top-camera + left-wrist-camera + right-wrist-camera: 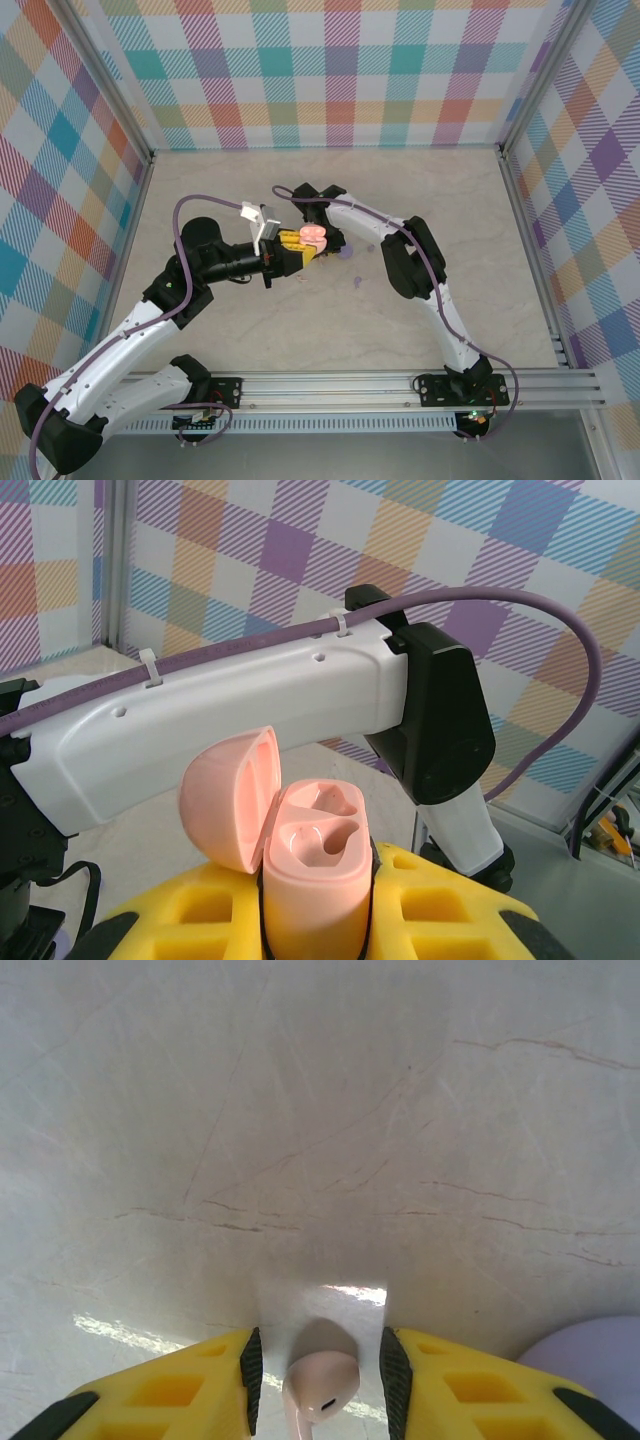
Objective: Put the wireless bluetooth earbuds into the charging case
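Marbled worktop [300,340], plaid walls [330,70]. Left pincer [315,905] is clamped tight on the pink charging case [312,875], lid hinged open, both wells empty. Right pincer [320,1365], just beyond the case, is part-closed around a pale pink earbud [320,1385], head towards the worktop, stem running back into the pincer.

The top camera overlooks the whole bench [330,330] from behind the arm bases. The left wrist camera, close behind its fingers [450,905], faces the right arm [250,720], also in the top view. The right wrist camera points down at the bench.
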You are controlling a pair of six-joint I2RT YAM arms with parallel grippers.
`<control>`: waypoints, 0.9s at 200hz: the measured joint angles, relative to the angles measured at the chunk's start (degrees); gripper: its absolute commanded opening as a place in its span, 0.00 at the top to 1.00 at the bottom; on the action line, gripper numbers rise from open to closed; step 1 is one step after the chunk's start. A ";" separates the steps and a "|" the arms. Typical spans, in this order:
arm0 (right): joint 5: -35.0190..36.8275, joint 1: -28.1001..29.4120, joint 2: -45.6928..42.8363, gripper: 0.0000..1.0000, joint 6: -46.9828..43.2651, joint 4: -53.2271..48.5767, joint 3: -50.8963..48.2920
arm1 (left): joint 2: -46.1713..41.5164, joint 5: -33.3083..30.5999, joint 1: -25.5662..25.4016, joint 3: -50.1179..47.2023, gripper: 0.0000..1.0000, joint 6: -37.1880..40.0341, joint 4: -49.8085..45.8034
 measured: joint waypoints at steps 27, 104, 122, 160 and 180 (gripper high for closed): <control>0.04 0.00 0.00 0.63 0.52 0.00 0.00 | -0.02 -0.35 0.00 -0.07 0.85 0.00 -0.02; 0.61 0.55 0.00 0.69 1.38 -0.57 0.00 | -0.35 -0.61 0.00 -0.33 0.85 0.00 -0.85; 1.01 0.70 0.00 0.74 1.38 -1.01 0.00 | -0.35 -0.83 0.00 -0.33 0.85 0.00 -0.85; 1.11 0.81 0.00 0.76 1.53 -1.38 0.00 | -0.37 -1.03 0.00 -0.33 0.85 0.00 -0.87; 1.14 0.81 0.00 0.76 1.55 -1.36 0.00 | -0.37 -1.27 0.00 -0.33 0.85 0.00 -0.87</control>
